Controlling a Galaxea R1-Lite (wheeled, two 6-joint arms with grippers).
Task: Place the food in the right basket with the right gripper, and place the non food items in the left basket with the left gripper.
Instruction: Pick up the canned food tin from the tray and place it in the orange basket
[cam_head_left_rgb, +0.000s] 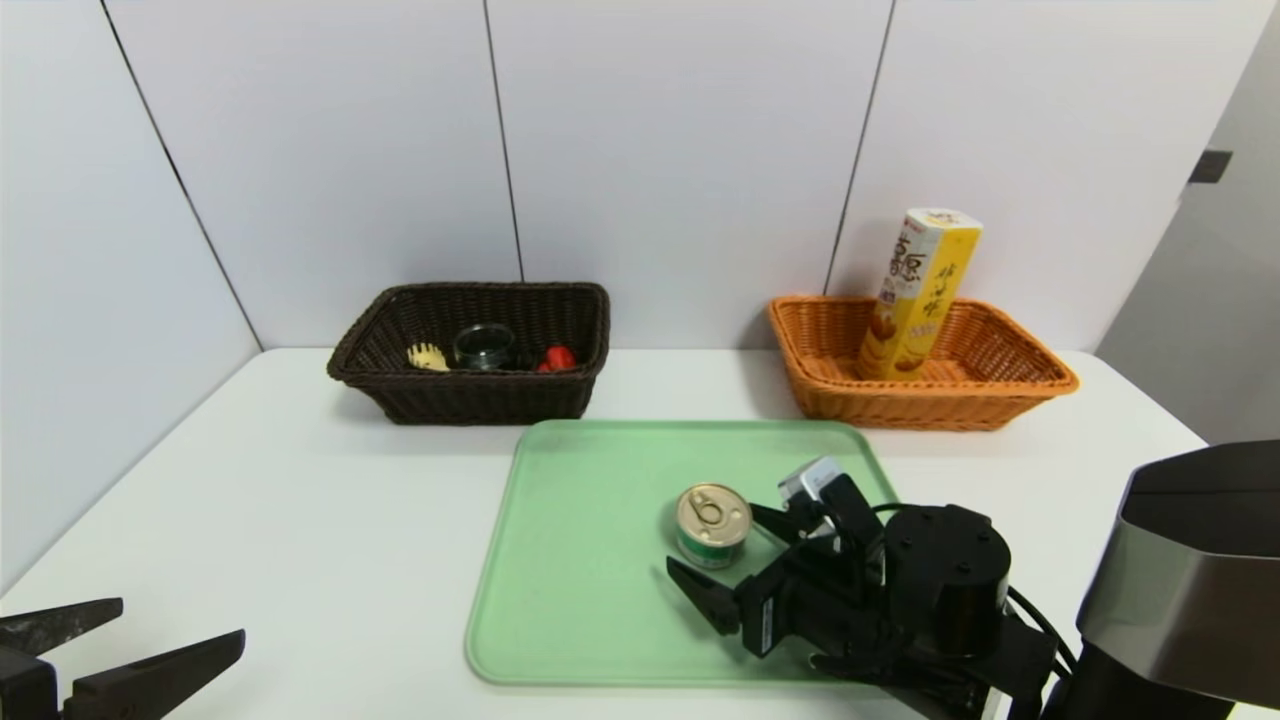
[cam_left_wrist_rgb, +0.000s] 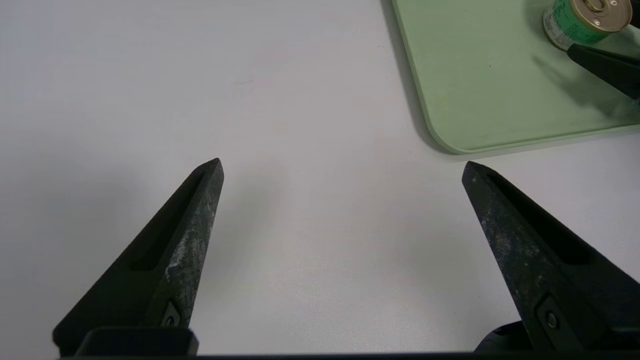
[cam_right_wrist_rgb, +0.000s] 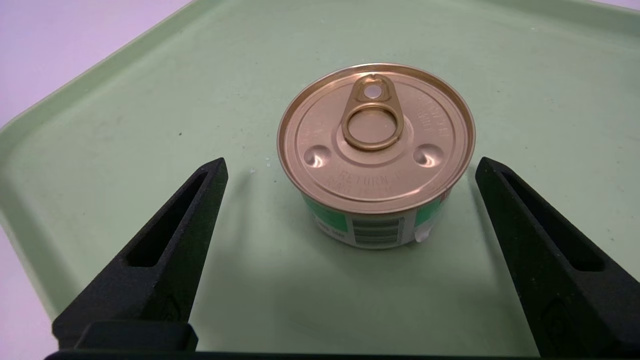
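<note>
White panelled walls back a white table (cam_head_left_rgb: 300, 520) carrying two wicker baskets and one pale green plastic tray (cam_head_left_rgb: 580, 560). At far left, the rectangular dark brown wicker basket (cam_head_left_rgb: 470, 395) holds three things: one pale wooden pasta fork (cam_head_left_rgb: 428, 356), one small round dark glass dish (cam_head_left_rgb: 484, 346) and one small red rubber duck (cam_head_left_rgb: 557, 358). At far right, the rectangular orange-tan wicker basket (cam_head_left_rgb: 1000, 400) holds one tall yellow six-sided carton (cam_head_left_rgb: 918, 295), leaning on its far rim. One small round tin with a gold pull-tab lid (cam_head_left_rgb: 712, 524) stands upright on the tray. The right gripper (cam_head_left_rgb: 730, 560) sits low over the tray, fingers spread wide either side of the tin, not touching it. The left gripper (cam_head_left_rgb: 170, 625) hangs over bare table at near left, fingers wide, gripping nothing.
</note>
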